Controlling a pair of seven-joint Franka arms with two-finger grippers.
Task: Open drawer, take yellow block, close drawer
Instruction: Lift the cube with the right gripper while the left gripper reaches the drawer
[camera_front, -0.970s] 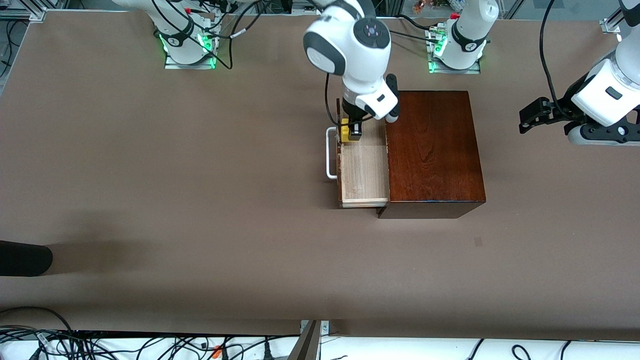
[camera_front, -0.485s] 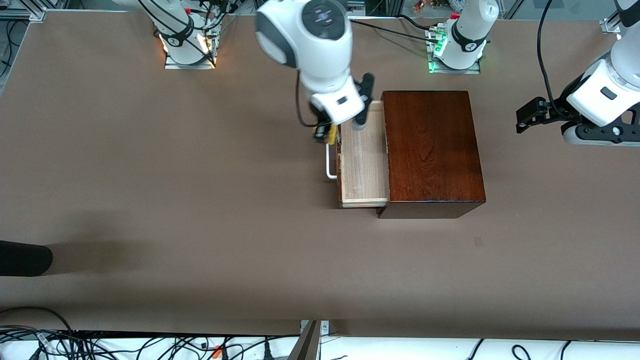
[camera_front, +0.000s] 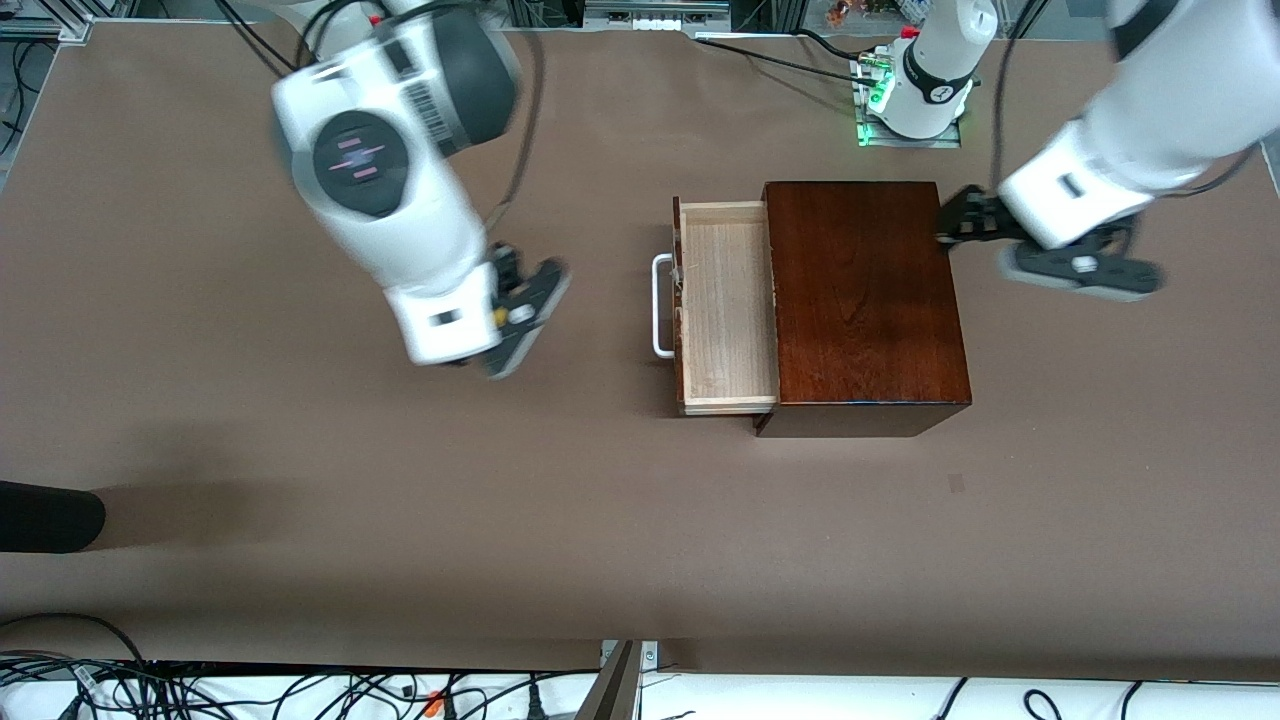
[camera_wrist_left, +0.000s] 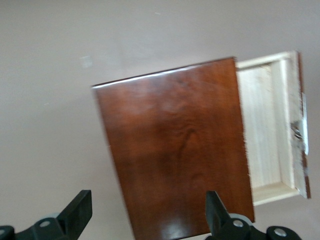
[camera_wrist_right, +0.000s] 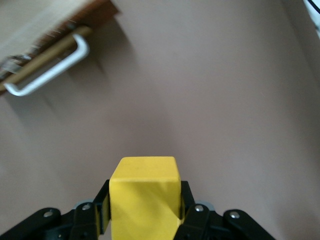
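Holding the yellow block (camera_wrist_right: 145, 192) clamped between its fingers, the right gripper (camera_front: 505, 325) hangs over bare table (camera_front: 250, 420) toward the right arm's end, clear of the drawer (camera_front: 727, 305), presumably to set the block down. Drawer stands pulled out, its pale tray without contents, white handle (camera_front: 660, 305) free for closing. Left gripper (camera_front: 965, 225), fingers spread and holding nothing, hovers at the edge of the wooden box (camera_front: 865, 300), likely on its way to push the drawer closed.

Brown table (camera_front: 300, 500) — tangled cables (camera_front: 300, 690) along its near edge, a dark object (camera_front: 45, 515) at the right arm's end.
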